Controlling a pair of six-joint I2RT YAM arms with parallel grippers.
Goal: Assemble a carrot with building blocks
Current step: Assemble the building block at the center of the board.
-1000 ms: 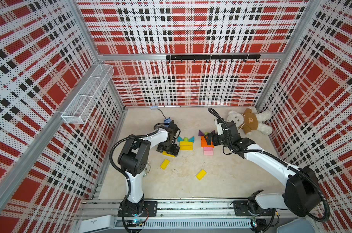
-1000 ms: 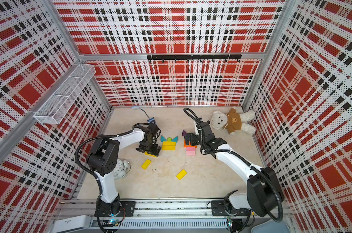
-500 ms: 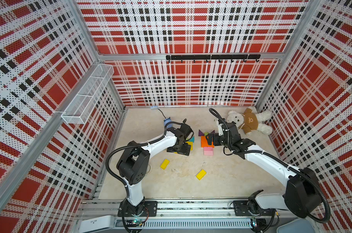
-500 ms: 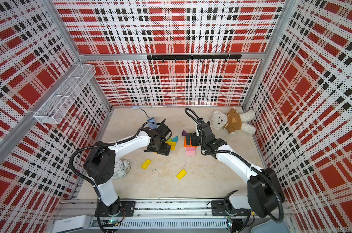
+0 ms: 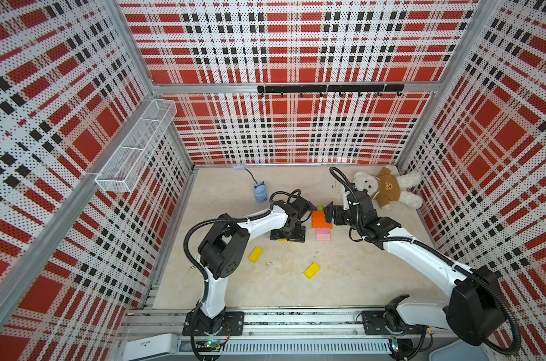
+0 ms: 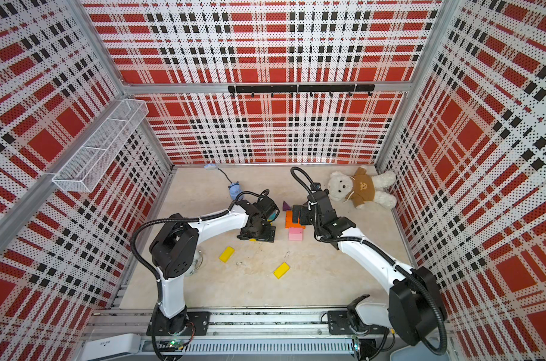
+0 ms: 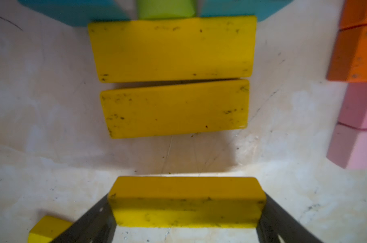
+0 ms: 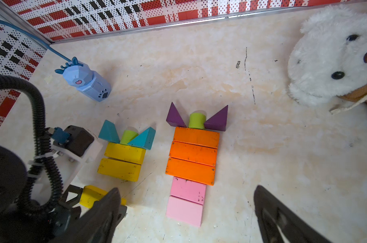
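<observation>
My left gripper [image 7: 186,210] is shut on a yellow block [image 7: 186,202], low over the floor just short of two yellow bars [image 7: 172,80]. Those bars lie under teal triangles [image 8: 142,138] and a lime stub [image 8: 128,136]. Beside them lies a figure of three orange bars [image 8: 193,155], two pink blocks [image 8: 186,199], purple triangles [image 8: 217,120] and a lime stub. My right gripper [image 8: 186,189] hangs open near the orange bars, holding nothing. In both top views the left gripper [image 5: 287,234] [image 6: 256,233] covers the yellow figure and the right gripper [image 5: 329,214] [image 6: 296,212] is over the orange bars.
Two loose yellow blocks [image 5: 255,253] [image 5: 311,270] lie nearer the front. A plush bear [image 5: 387,187] lies at the back right and a small blue toy [image 5: 260,192] with a cable stands at the back. A wire basket [image 5: 137,150] hangs on the left wall.
My left gripper has moved right with the yellow block, up to the yellow figure, and now covers it from above. The right arm has moved slightly right.
</observation>
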